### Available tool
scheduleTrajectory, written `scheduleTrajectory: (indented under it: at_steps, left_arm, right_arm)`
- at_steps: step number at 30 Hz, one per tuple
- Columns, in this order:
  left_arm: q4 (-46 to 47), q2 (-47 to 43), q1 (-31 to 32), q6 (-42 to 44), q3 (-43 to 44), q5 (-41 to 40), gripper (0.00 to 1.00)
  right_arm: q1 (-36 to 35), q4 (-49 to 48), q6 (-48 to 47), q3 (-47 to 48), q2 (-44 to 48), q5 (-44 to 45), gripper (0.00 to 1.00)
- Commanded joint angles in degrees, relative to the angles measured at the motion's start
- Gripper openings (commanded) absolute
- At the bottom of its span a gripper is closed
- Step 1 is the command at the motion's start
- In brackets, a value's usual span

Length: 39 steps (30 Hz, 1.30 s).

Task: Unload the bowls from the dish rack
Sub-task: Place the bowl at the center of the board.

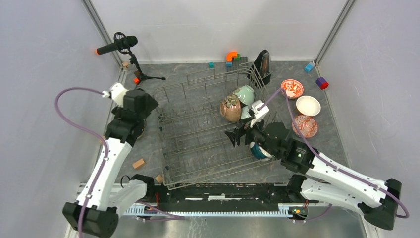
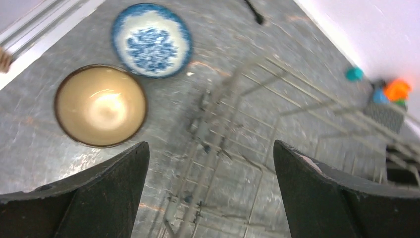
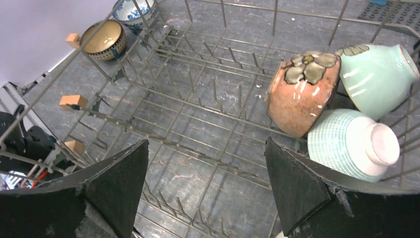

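Left of the dish rack (image 1: 198,124): reaches forward from the near edge with the left arm, forearm slanting up, wrist bent so that the left gripper (image 2: 210,145) points down at the table just off the rack's left rim. Jaws wide apart, nothing between them. Beneath it, on the table left of the rack: tan bowl (image 2: 100,105) and blue-white bowl (image 2: 151,40), both upright, just beside each other.

Inside the rack, far-right corner: three bowls bunched together and tipped over. Brown flowered bowl (image 3: 302,94) leftmost, mint green bowl (image 3: 379,74) right of it, teal bowl with white base (image 3: 351,144) nearer, base outward.

Over the rack's right half: stretches in low from the near right with the right arm, elbow outside the right rim, right gripper (image 3: 206,143) aimed leftward across the wires, near the three bowls but touching none. Jaws wide apart, holding nothing. Under the forearm at the right rim: one more bowl (image 1: 258,151), mostly hidden; inside or outside the rack cannot be told.

Right of the rack, upright on the table: red-floral bowl (image 1: 291,88) farthest back, white bowl (image 1: 308,105), red-lattice bowl (image 1: 304,126) nearest.
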<state>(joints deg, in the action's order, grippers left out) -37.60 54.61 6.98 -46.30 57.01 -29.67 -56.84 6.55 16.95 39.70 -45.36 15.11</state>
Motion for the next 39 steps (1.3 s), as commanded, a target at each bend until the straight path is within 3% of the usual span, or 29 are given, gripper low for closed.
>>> scheduleTrajectory:
  at_steps: [1, 5, 11, 15, 22, 28, 39]
  left_arm:
    - [-0.1, -1.5, 12.9, 10.5, 3.1, -13.0, 1.0]
    - [2.6, -5.0, 18.7, 15.6, 1.9, -12.5, 1.0]
    - [8.2, -10.3, 19.6, 20.1, -1.3, 6.3, 1.0]
    - [8.2, -9.1, 20.6, 22.1, -2.9, 14.5, 1.0]
    - [7.5, -3.2, 21.4, 23.6, -3.3, 17.5, 0.97]
    - [1.4, 4.7, 24.3, 23.4, -0.9, 10.6, 0.93]
    - [3.6, -7.3, 24.8, 24.1, -7.0, 2.4, 0.93]
  right_arm:
    - [0.2, -1.5, 2.6, 5.4, -4.2, -0.4, 0.92]
    - [0.2, -1.5, 4.6, 7.0, -8.4, 2.9, 0.92]
    - [0.1, -1.9, 6.1, 6.3, -10.7, 8.8, 0.91]
    - [0.2, 0.1, 4.1, 6.2, -11.7, 17.5, 0.9]
    - [0.9, 5.7, -1.7, 9.3, -13.2, 28.0, 0.91]
    - [12.3, 2.9, -1.7, 9.3, -13.7, 15.1, 0.88]
    - [17.9, -9.4, -0.9, 12.9, -23.8, 3.7, 0.83]
